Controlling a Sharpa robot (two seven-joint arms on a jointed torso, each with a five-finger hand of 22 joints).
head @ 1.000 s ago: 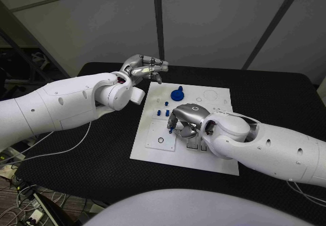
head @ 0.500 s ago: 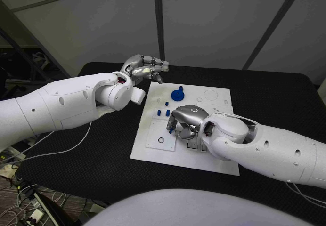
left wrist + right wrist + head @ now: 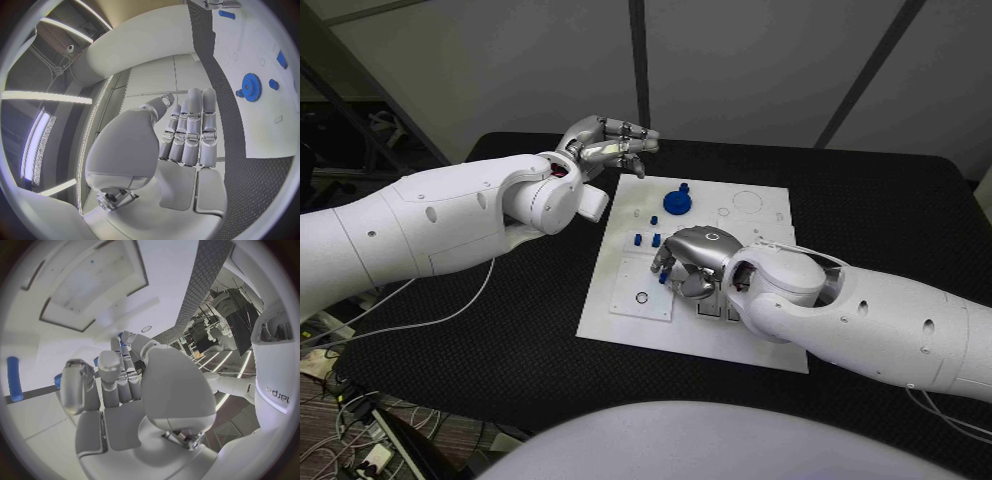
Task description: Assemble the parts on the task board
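Down on the middle of the white board (image 3: pixel 625 300), the right hand (image 3: pixel 687 262) has its fingers curled together over the surface; a blue piece (image 3: pixel 120 338) shows at the fingertips in the right wrist view, but whether it is pinched or only touched I cannot tell. A second blue pin (image 3: pixel 14 378) lies flat on the board beside that hand. Further out, two short blue pegs (image 3: pixel 646 239) sit just beyond the hand, and a blue gear (image 3: pixel 676 201) with a stub on top stands near the board's far edge. The left hand (image 3: pixel 606 140) hovers off the board's far left corner, fingers drawn in side by side and holding nothing.

These parts look like hard, light plastic: stiff, smooth and probably slippery, prone to roll or tip if nudged. A pin is best taken across its middle between fingertips, the gear by its toothed rim or its stub. The board itself is flat, with shallow outlines and small holes.
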